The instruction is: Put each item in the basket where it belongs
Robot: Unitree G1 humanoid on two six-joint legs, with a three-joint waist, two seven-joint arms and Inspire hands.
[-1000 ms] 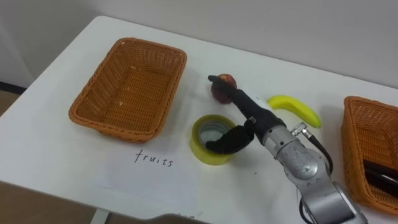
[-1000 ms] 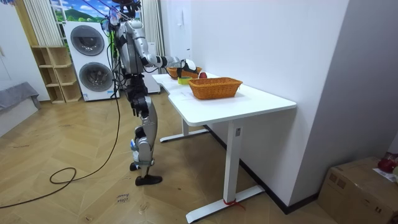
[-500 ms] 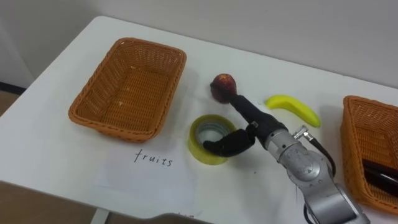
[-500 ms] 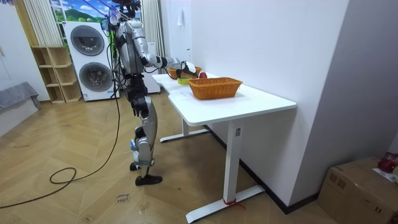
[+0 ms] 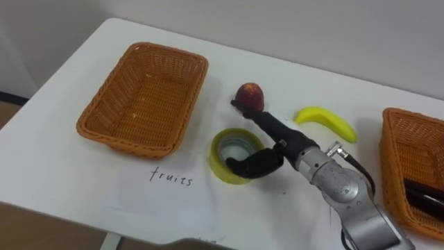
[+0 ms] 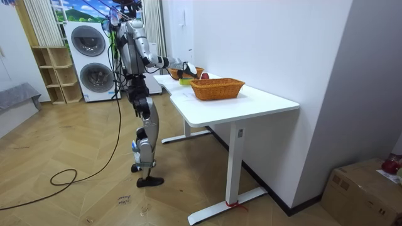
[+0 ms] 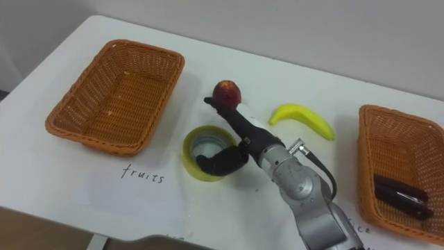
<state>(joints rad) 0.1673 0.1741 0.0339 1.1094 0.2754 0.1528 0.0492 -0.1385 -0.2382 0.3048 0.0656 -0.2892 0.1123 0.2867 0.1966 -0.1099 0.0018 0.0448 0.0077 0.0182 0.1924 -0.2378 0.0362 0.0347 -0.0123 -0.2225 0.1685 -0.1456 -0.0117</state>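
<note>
A red apple (image 5: 250, 94) lies mid-table, with a yellow banana (image 5: 329, 121) to its right and a yellow tape roll (image 5: 225, 149) flat in front of it. My right hand (image 5: 277, 135) reaches across the roll's right side. Its straight fingers end at the apple's near side and its thumb hangs over the roll's near rim; it is open and holds nothing. The empty wicker basket (image 5: 125, 142) on the left has a paper label (image 5: 170, 178) reading "fruits" before it. A second wicker basket (image 5: 388, 160) at the right edge holds a dark object (image 5: 423, 194).
The white table (image 5: 62, 180) has bare room along its front and left of the fruit basket. In the room view the robot stands at the table's far end, at the room view's left, with washing machines (image 6: 94, 56) behind it.
My right hand has drawn back and slightly down. Its fingers lay over the apple before; now they stop at its near side, so more of the apple shows. Nothing else moved.
</note>
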